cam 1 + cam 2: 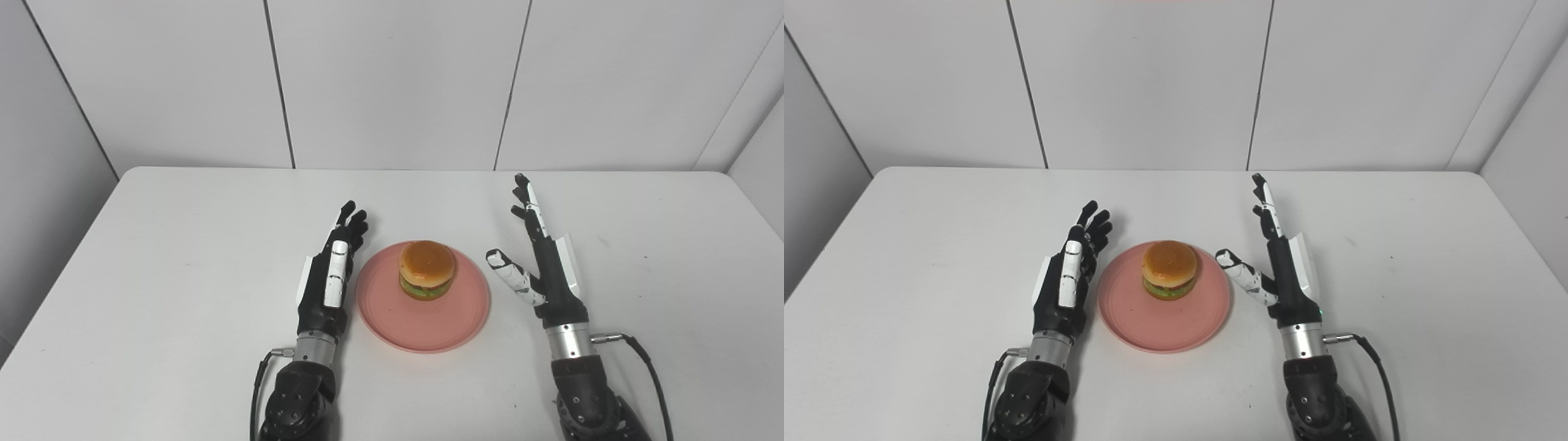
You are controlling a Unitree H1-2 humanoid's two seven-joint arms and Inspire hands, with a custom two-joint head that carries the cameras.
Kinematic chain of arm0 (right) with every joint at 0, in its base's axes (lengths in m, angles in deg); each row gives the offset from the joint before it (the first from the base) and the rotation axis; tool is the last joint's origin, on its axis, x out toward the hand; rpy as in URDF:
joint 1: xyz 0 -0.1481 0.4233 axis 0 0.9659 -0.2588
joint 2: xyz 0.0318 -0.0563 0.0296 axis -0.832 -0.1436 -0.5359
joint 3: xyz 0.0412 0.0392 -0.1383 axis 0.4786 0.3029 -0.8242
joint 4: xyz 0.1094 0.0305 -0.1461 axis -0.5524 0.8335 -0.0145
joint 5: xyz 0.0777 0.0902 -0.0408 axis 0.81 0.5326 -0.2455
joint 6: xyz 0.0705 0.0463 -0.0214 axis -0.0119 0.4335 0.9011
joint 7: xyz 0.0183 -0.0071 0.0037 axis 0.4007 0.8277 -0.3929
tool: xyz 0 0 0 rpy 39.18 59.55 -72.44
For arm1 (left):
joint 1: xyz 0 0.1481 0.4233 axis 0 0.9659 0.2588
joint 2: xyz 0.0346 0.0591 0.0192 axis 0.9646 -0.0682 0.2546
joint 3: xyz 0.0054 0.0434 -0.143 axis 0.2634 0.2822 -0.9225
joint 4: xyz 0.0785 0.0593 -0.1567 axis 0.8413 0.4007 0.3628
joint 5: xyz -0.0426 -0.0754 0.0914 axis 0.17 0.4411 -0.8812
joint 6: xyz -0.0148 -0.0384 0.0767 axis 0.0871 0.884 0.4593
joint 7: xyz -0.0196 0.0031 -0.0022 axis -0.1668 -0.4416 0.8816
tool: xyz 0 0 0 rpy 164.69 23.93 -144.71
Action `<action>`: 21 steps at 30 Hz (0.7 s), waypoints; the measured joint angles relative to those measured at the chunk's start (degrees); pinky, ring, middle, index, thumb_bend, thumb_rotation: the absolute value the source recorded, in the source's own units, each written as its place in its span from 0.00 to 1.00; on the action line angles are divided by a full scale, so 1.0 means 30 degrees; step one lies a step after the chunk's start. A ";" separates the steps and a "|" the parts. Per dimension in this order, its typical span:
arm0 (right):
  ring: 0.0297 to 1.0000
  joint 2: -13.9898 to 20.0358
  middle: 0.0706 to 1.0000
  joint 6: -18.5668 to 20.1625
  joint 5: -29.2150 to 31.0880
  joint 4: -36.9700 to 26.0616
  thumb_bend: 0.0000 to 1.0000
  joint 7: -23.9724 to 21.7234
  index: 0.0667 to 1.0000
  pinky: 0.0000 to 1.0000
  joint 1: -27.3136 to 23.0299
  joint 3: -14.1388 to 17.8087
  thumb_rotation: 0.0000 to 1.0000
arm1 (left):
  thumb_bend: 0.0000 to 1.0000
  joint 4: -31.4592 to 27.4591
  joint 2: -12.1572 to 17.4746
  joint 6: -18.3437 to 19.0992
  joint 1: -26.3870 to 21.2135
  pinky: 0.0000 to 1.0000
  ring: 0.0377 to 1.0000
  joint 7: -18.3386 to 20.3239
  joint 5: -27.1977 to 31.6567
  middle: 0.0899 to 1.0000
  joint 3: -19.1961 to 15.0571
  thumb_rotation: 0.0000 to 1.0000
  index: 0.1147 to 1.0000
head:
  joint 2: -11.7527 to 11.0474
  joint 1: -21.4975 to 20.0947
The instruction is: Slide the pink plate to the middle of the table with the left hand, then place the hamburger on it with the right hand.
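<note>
Hamburger (427, 269) is sitting upright on the pink plate (392, 318) mid-worktop (184, 245), and I am holding my left hand (327, 278) and right hand (542, 263) beside the plate, fingers spread and gripping nothing, left nearer the rim.

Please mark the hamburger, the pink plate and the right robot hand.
hamburger (427, 260), left eye view, top bun.
pink plate (416, 327), left eye view, bare near part.
right robot hand (1285, 275), right eye view, middle of the hand.
</note>
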 measured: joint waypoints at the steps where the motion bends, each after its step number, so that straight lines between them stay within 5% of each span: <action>1: 1.00 -0.0105 1.00 0.0075 0.0430 0.0013 0.61 -0.0229 1.00 0.97 0.0050 0.0185 1.00 | 0.56 0.0019 0.0030 -0.0144 0.0000 1.00 0.97 0.0017 -0.0012 0.97 0.0020 1.00 0.95 | -0.0029 -0.0029; 12: 1.00 -0.1346 1.00 0.1688 0.4043 0.0024 0.60 -0.2721 1.00 0.99 0.0285 0.1629 0.91 | 0.53 0.0381 0.0627 -0.0997 -0.0185 1.00 0.99 0.0116 -0.0090 0.99 0.0092 1.00 0.98 | -0.0029 -0.0058; 21: 1.00 -0.1684 1.00 0.2370 0.5683 0.0248 0.57 -0.4465 1.00 1.00 0.0281 0.1936 0.98 | 0.51 0.0483 0.0998 -0.0111 -0.0343 1.00 1.00 0.0066 -0.0343 1.00 0.0099 1.00 1.00 | 0.0059 -0.0117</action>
